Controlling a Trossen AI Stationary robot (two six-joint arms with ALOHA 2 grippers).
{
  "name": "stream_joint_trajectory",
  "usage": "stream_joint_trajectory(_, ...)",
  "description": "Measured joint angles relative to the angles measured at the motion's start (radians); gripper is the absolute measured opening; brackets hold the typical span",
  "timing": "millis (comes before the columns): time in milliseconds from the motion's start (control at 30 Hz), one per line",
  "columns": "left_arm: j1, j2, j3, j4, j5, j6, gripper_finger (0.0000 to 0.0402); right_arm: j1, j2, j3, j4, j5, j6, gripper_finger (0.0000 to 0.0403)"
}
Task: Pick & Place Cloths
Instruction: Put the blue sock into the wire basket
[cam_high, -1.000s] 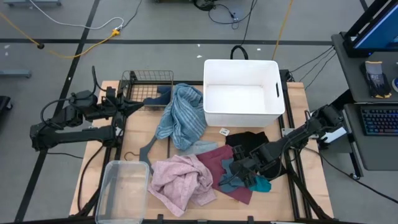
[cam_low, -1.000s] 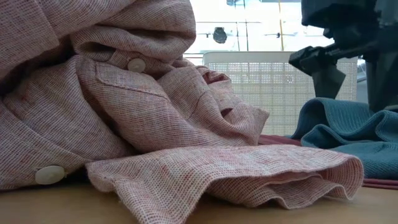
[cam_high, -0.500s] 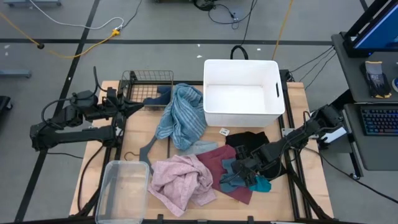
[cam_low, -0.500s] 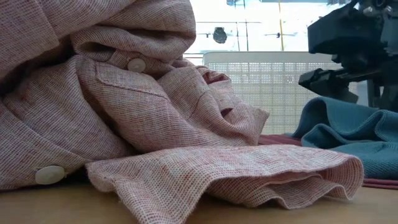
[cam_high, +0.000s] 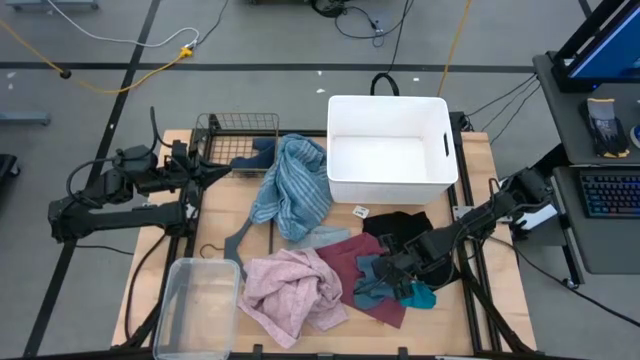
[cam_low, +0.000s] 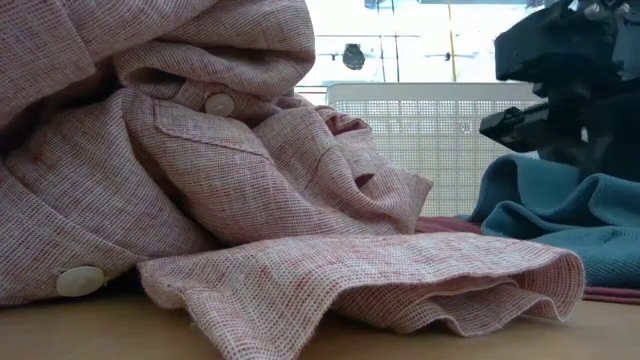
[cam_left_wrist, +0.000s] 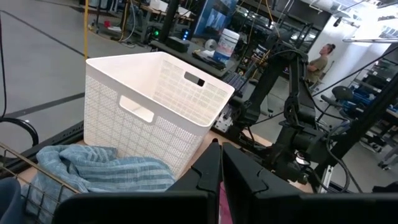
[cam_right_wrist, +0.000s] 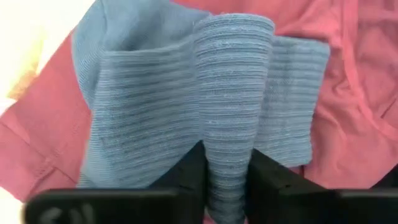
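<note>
Since a sec ago, right gripper (cam_right_wrist: 227, 171) jaws are closing from wide apart, now pinching a ridge of grey-blue cloth (cam_right_wrist: 205, 99) running lengthwise between fingers, atop maroon cloth (cam_right_wrist: 348, 93). Left gripper (cam_left_wrist: 221, 168) is idling shut.

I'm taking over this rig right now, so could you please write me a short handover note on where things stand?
Right claw: closing on a fold of the grey-blue ribbed cloth, which lies on the maroon cloth; not lifted yet.
Left claw: shut, empty, waiting by the wire basket.
On the table: striped towel, pink shirt, black shorts, teal piece.
Done: nothing shows in the white bin.
Left: move every cloth.
</note>
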Motion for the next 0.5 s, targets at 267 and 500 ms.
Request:
stream_joint_trajectory(267, 0.000, 0.000, 0.000, 0.001, 0.000, -0.007, 0.0017, 0.000, -0.118, 0.052, -0.010, 0.002, 0.002, 0.0015)
stream_joint_trajectory(500, 0.000, 0.000, 0.000, 0.002, 0.000, -0.038, 0.0017, -0.037, -0.277, 0.114, 0.034, 0.007, 0.003, 0.0007)
